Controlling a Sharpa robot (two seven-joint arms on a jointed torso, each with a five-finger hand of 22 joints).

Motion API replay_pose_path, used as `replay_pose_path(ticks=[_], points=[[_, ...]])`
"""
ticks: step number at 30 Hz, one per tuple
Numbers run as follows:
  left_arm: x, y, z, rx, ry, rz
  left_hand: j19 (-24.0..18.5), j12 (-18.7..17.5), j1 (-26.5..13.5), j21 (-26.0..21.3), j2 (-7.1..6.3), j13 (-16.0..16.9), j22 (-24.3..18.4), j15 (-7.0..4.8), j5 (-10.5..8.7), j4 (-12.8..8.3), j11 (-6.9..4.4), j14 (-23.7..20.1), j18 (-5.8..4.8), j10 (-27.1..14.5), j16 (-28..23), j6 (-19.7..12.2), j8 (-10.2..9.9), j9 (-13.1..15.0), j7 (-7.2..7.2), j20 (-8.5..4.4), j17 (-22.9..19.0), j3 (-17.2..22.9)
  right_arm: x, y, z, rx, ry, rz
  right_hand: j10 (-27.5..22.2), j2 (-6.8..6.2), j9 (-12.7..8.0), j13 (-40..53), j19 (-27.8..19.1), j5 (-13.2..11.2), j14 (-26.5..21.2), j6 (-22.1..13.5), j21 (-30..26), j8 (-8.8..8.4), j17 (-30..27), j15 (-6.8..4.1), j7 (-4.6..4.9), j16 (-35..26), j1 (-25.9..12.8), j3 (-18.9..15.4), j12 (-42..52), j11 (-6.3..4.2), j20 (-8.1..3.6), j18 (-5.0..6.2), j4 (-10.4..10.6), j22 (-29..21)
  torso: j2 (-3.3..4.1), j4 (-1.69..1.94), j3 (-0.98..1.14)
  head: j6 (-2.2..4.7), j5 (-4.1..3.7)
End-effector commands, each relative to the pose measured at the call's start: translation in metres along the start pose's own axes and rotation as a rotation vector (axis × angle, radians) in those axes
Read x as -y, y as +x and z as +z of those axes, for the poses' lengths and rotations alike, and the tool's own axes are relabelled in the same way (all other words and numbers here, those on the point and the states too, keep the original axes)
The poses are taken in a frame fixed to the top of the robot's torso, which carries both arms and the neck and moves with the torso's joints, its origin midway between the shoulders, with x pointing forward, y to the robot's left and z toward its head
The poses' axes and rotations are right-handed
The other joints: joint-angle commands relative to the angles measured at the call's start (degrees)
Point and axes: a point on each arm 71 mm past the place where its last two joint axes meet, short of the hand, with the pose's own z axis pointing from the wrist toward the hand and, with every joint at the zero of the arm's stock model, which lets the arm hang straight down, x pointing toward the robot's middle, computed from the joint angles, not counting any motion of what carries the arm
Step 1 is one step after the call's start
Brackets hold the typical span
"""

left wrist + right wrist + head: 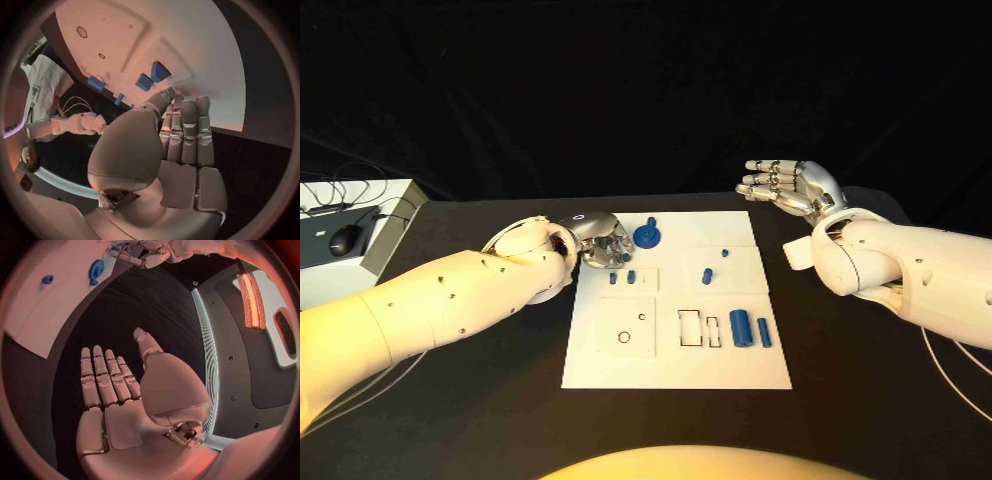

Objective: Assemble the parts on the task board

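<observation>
The white task board [678, 370] lies in the middle of the black table. A blue gear [648, 236] stands near its far edge. My left hand [599, 241] rests over the board's far left corner, just left of the gear, fingers curled and together [187, 130], with nothing seen in them. Two small blue pegs [622, 277] [152, 76] lie just on the near side of its fingertips. Two more small pieces [707, 275] [726, 254] lie mid-board, and two blue cylinders [750, 329] sit near the right edge. My right hand [788, 185] [119, 385] hovers open off the board's far right corner.
A white box [380, 215] carrying a black mouse [345, 238] and cables stands at the table's left edge. The board has rectangular slots [692, 328] and small holes [642, 318] in its near panels. In the right wrist view the gear [95, 270] stands on the board.
</observation>
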Motion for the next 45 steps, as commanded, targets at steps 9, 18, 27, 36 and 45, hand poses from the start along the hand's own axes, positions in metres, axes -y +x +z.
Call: replay_pose_path(ticks=[9, 18, 27, 36, 45], points=[[0.0007, 0.0004, -0.0007, -0.009, 0.0, 0.004, 0.4, 0.7, 0.7, -0.4, -0.22, 0.1, 0.2, -0.2, 0.02, -0.2, -0.59, -0.2, -0.4, 0.0, 0.1, -0.4, 0.2, 0.0, 0.3, 0.07, 0.2, -0.3, -0.0012, 0.0019, 0.0002, -0.016, -0.012, 0.001, 0.2, 0.26, 0.1, 0.1, -0.5, 0.3, -0.3, 0.2, -0.2, -0.15, 0.0, -0.12, 3.35, 0.1, 0.3, 0.0, -0.2, -0.15, 0.06, -0.27, -0.1, 0.0, 0.01, -0.01, 0.01, -0.05, -0.05], [0.0029, -0.0006, -0.0026, -0.003, 0.028, -0.008, 0.4, 1.3, 1.1, -0.3, 0.16, 0.2, 0.6, -0.4, 0.01, -0.8, -0.82, -0.1, -0.48, 0.3, 0.0, 1.1, 0.2, 0.0, 0.48, -0.1, 0.4, -0.2, -0.0012, 0.0016, 0.0, -0.015, -0.012, 0.001, 0.2, 0.26, 0.1, 0.1, -0.5, 0.3, -0.3, 0.2, -0.2, -0.15, 0.0, -0.12, 3.35, 0.1, 0.3, 0.0, -0.2, -0.15, 0.06, -0.27, -0.1, 0.0, 0.02, 0.01, -0.05, -0.14, -0.01], [0.0073, -0.0023, -0.004, 0.014, 0.062, -0.019, 0.4, 2.4, 1.0, -0.1, 0.47, 0.4, 1.0, -0.71, 0.03, -1.5, -1.25, 0.1, -0.73, 0.5, 0.1, 1.3, 0.2, -0.1, 0.27, -0.43, 1.0, -0.4, -0.0012, 0.0015, 0.0, -0.015, -0.012, 0.001, 0.2, 0.26, 0.1, 0.1, -0.5, 0.3, -0.3, 0.2, -0.2, -0.15, 0.0, -0.12, 3.35, 0.1, 0.3, 0.0, -0.2, -0.15, 0.06, -0.27, -0.1, 0.0, 0.01, 0.02, -0.02, -0.13, 0.03], [0.0082, -0.0029, -0.0044, 0.02, 0.068, -0.021, 0.4, 3.0, 1.1, 0.0, 0.7, 0.5, 1.4, -0.76, 0.08, -2.0, -1.33, 0.0, -0.76, 0.3, 0.0, 0.9, 0.2, 0.0, 0.14, -0.51, 1.4, -0.1, -0.0012, 0.0016, 0.0, -0.015, -0.012, 0.001, 0.2, 0.26, 0.1, 0.1, -0.5, 0.3, -0.3, 0.2, -0.2, -0.15, 0.0, -0.12, 3.35, 0.1, 0.3, 0.0, -0.2, -0.15, 0.06, -0.27, -0.1, 0.0, -0.01, -0.03, 0.0, -0.13, 0.02], [0.0054, -0.002, -0.0048, 0.006, 0.053, -0.019, 0.4, 3.9, 0.9, -0.1, 0.95, 0.8, 1.6, -0.94, 0.08, -2.2, -1.57, 0.1, -0.86, 0.2, 0.0, 3.2, 0.3, 0.0, 0.71, -0.64, 1.9, 0.0, -0.0011, 0.0014, -0.0001, -0.015, -0.012, 0.001, 0.2, 0.26, 0.1, 0.1, -0.5, 0.3, -0.3, 0.2, -0.2, -0.15, 0.0, -0.12, 3.35, 0.1, 0.3, 0.0, -0.2, -0.15, 0.06, -0.27, -0.1, 0.0, 0.0, 0.01, 0.01, -0.15, -0.01]])
